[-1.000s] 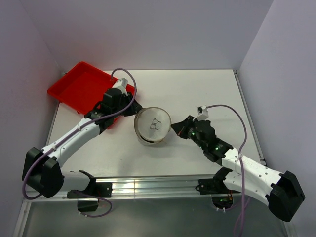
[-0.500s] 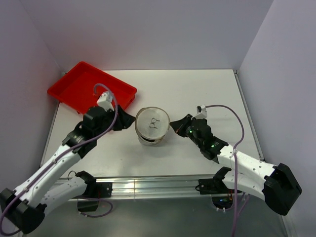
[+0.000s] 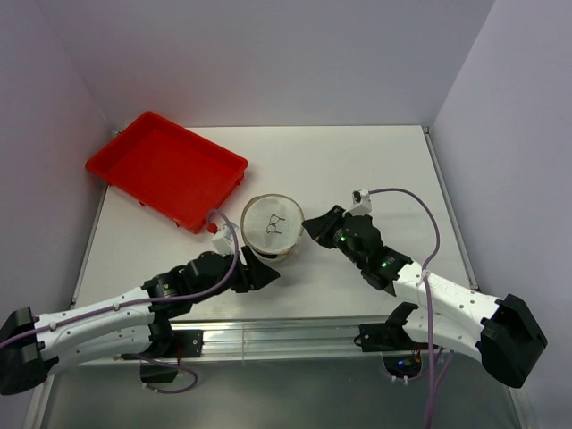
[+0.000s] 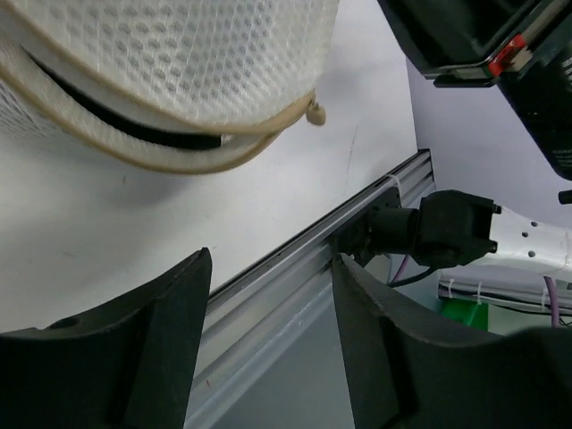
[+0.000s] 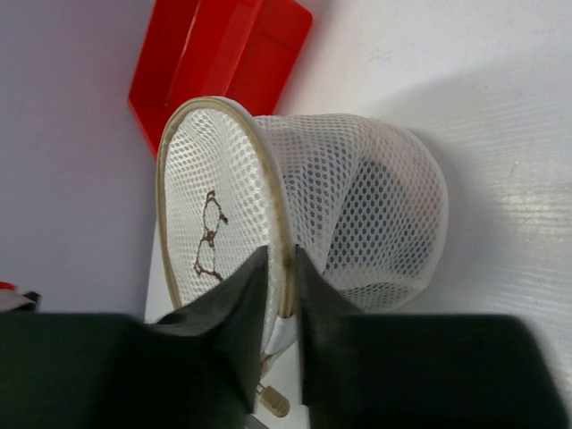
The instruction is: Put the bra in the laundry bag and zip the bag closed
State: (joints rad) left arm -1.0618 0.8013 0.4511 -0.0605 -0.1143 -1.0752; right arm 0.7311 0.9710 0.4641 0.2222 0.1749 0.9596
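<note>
My left gripper (image 3: 261,273) hangs low over the table (image 3: 357,170), fingers spread with nothing between them, just beside the laundry bag (image 3: 273,225). The bag stands mid-table, its printed round face tilted upward. My right gripper (image 5: 281,268) pinches its white rim. Beyond, a red tray (image 3: 165,165) lies far left.

The top camera sits high behind the arms. It looks down on the whole table (image 3: 357,170), with the bag (image 3: 273,225) near the middle and the red tray (image 3: 165,170) at 10 o'clock. The left wrist camera is low and very close, with the bag (image 4: 179,71) at 11 o'clock. The right wrist camera is close too and sees the bag (image 5: 357,206) sideways, with the tray (image 5: 223,54) at 11 o'clock. All three show the bag.
</note>
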